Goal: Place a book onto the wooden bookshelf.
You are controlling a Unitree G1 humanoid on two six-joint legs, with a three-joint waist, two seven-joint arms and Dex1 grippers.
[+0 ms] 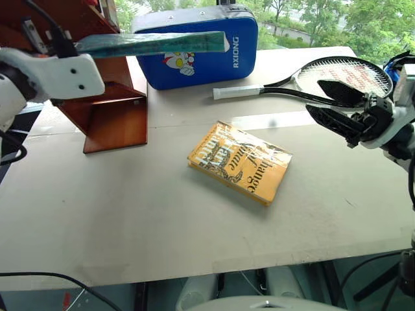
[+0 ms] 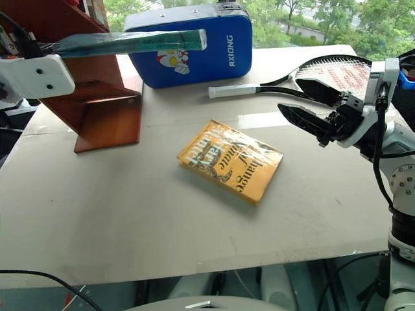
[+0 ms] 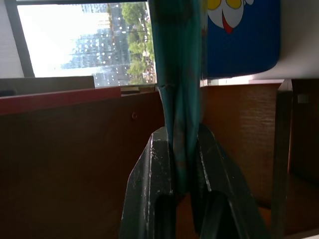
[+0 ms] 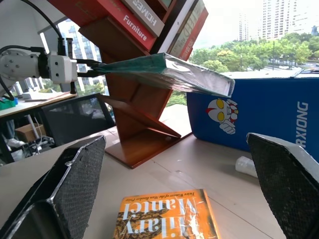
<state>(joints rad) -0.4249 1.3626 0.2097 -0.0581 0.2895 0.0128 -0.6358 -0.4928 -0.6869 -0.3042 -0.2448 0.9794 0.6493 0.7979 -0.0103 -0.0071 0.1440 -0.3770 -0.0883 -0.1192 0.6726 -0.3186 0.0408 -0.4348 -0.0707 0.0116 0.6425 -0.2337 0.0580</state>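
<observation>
The teal-green book (image 1: 152,44) in crinkled clear wrap hangs level in the air, edge-on, in front of the wooden bookshelf (image 1: 113,110). My left gripper (image 1: 78,46) is shut on the book's left end; in the left wrist view both fingers (image 3: 149,174) pinch the book (image 3: 179,64) against a backdrop of the shelf's boards (image 3: 75,159). The book's free end reaches over the blue case. My right gripper (image 1: 327,100) stands open and holds nothing, raised over the table's right side. The right wrist view looks toward the held book (image 4: 169,72) and the slanted bookshelf (image 4: 144,124).
A yellow-orange book (image 1: 240,162) lies flat mid-table. A blue padded case (image 1: 214,55) stands at the back beside the shelf. A racket (image 1: 337,74) lies at the back right, just behind my right gripper. The table's front edge (image 1: 194,275) is near.
</observation>
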